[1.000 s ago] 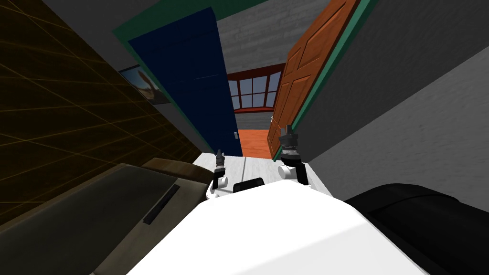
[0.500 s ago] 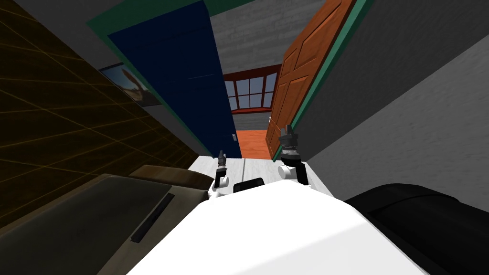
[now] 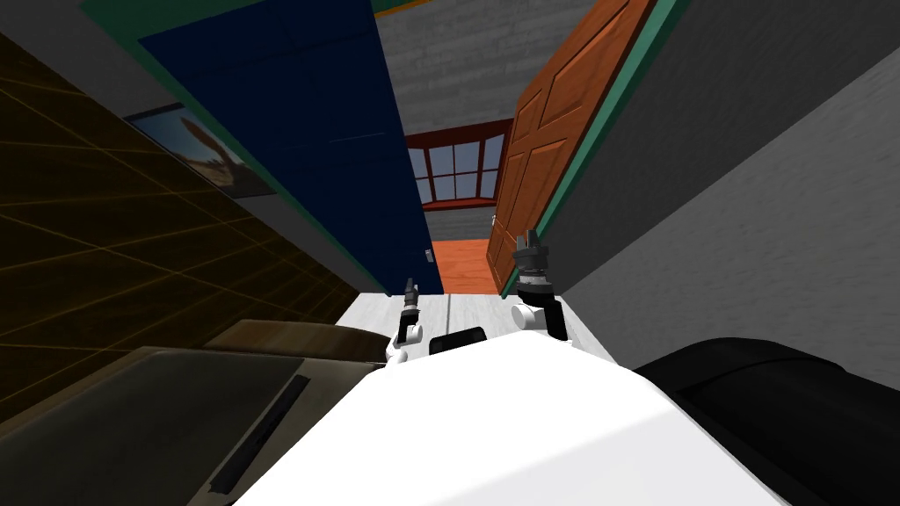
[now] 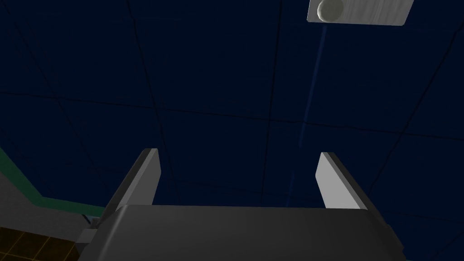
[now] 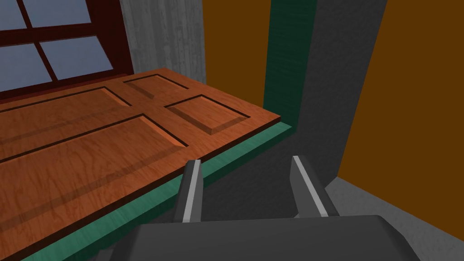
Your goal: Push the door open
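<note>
A dark blue door stands ajar on the left of a green-framed doorway, with a small light grey handle plate near its free edge. A brown panelled door hangs open on the right. My left gripper is low in front of the blue door's free edge. In the left wrist view the gripper is open and faces the blue door, with the knob plate beyond its fingers. My right gripper is open, beside the brown door and the green frame.
Through the gap I see an orange floor and a red-framed window. A dark olive piece of furniture lies close at my left, a black bulk at my right. A framed picture hangs on the left wall.
I have moved forward toward the doorway: the blue door looms larger and the picture on the left wall has slid outward. My right arm keeps its pose; the left has shifted slightly inward.
</note>
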### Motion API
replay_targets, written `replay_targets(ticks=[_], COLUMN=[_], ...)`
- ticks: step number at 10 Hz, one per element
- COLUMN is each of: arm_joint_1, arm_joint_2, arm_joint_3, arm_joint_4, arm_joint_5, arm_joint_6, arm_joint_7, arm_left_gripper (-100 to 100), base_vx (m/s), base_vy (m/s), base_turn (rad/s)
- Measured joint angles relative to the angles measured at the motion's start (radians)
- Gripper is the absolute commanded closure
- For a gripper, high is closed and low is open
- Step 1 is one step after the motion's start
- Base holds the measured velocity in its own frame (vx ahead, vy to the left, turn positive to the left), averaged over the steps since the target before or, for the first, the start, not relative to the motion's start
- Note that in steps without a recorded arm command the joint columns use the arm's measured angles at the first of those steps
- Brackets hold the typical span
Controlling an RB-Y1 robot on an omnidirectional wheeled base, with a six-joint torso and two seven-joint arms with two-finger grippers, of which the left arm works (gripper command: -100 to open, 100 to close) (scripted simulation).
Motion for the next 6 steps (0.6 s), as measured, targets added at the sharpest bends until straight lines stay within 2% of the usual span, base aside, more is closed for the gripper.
replay_targets(ticks=[6], arm_joint_1=[-0.052], arm_joint_2=[-0.001], arm_joint_3=[-0.017], arm_joint_4=[0.130], arm_joint_5=[0.015], arm_joint_6=[-0.018], arm_joint_7=[0.011], arm_left_gripper=[-100], base_vx=[0.088], base_vy=[0.036], base_turn=[-0.085])
